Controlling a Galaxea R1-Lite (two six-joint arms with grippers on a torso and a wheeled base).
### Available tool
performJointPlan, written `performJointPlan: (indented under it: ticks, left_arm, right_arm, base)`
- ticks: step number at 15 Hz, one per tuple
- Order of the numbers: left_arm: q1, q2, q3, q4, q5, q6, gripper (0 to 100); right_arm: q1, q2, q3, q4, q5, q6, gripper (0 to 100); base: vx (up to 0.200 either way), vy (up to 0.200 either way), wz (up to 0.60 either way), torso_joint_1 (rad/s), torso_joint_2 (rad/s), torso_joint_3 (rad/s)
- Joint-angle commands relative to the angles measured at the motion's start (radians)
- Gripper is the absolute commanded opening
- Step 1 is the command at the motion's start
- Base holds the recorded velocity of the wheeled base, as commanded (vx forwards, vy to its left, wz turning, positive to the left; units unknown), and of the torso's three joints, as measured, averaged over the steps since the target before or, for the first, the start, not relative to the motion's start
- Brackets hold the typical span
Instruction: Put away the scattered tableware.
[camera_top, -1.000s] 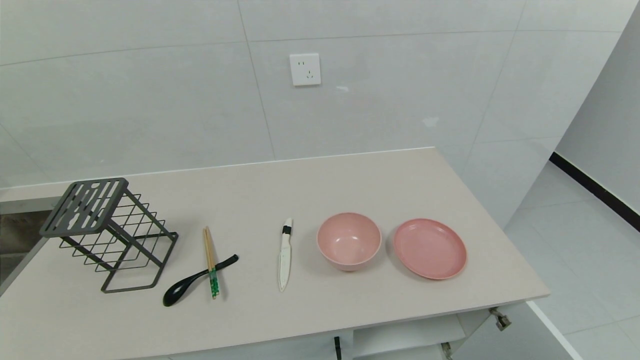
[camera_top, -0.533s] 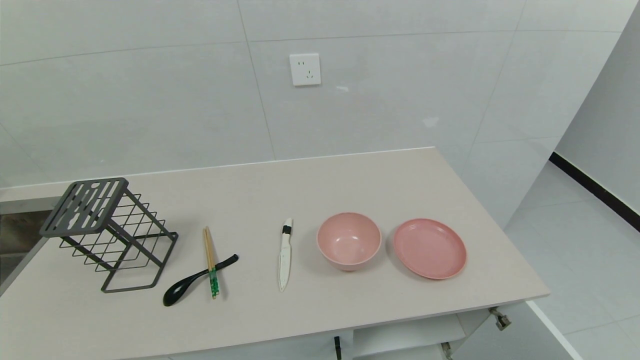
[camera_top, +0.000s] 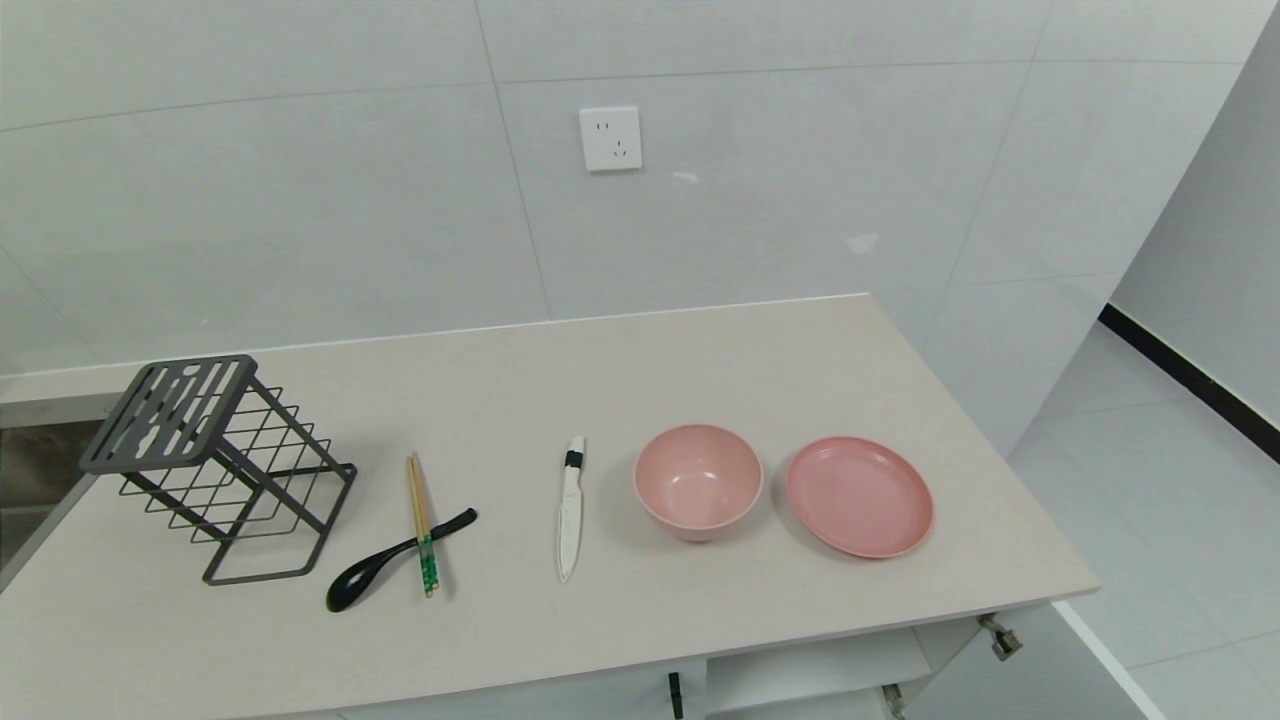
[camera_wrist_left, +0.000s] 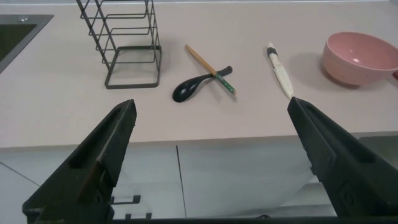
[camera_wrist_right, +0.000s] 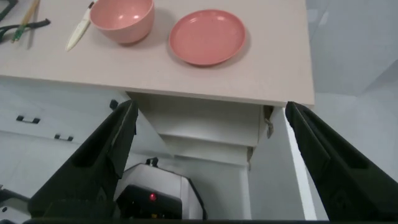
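Tabletop (camera_top: 640, 380), L→R:
- sink (camera_wrist_left: 17, 26) at far L edge
- dark wire rack (camera_top: 215, 465), upright, nothing in it
- black spoon (camera_top: 390, 560), flat, scoop end toward front edge
- chopsticks (camera_top: 421, 520), pair together, lying across spoon handle, touching it, green ends toward front
- white knife (camera_top: 570, 510) w/ black band, flat, pointed end toward front edge, well apart from chopsticks, near bowl
- pink bowl (camera_top: 698, 482), upright, nothing in it
- pink plate (camera_top: 860, 496), just beside bowl, narrow gap, not touching
- cabinet (camera_wrist_right: 208, 127) under R end of tabletop, door swung open

Wall socket (camera_top: 610, 138) above, behind knife.

L gripper (camera_wrist_left: 210, 104): jaws spread wide, holding nothing, off front edge of tabletop, facing spoon/chopsticks.
R gripper (camera_wrist_right: 210, 107): jaws spread wide, holding nothing, off front edge, facing cabinet below plate.
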Motion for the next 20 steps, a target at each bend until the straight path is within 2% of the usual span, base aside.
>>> performJointPlan:
  ticks: [1, 3, 4, 6, 13, 20]
  left_arm:
    - [0.0, 0.001, 0.0, 0.0, 0.0, -0.001, 100]
    - [0.0, 0.001, 0.0, 0.0, 0.001, -0.002, 100]
    - [0.0, 0.001, 0.0, 0.0, 0.001, -0.002, 100]
    - [0.0, 0.001, 0.0, 0.0, 0.001, -0.002, 100]
    - [0.0, 0.001, 0.0, 0.0, 0.001, -0.002, 100]
    - [0.0, 0.001, 0.0, 0.0, 0.001, -0.001, 100]
  right_arm:
    - [0.029, 0.147, -0.027, -0.02, 0.001, -0.001, 100]
    - [0.031, 0.233, -0.024, -0.086, 0.003, -0.003, 100]
    - [0.032, 0.337, -0.022, -0.178, 0.015, -0.019, 100]
    - [0.032, 0.444, -0.022, -0.267, 0.023, -0.047, 100]
    - [0.043, 0.622, -0.028, -0.341, 0.026, -0.075, 100]
    - [0.055, 0.906, -0.038, -0.622, 0.027, -0.09, 100]
  base:
    - [0.0, 0.0, 0.0, 0.0, 0.0, 0.0]
    - [0.0, 0.0, 0.0, 0.0, 0.0, 0.0]
    - [0.0, 0.0, 0.0, 0.0, 0.0, 0.0]
    - [0.0, 0.0, 0.0, 0.0, 0.0, 0.0]
    - [0.0, 0.0, 0.0, 0.0, 0.0, 0.0]
    - [0.0, 0.0, 0.0, 0.0, 0.0, 0.0]
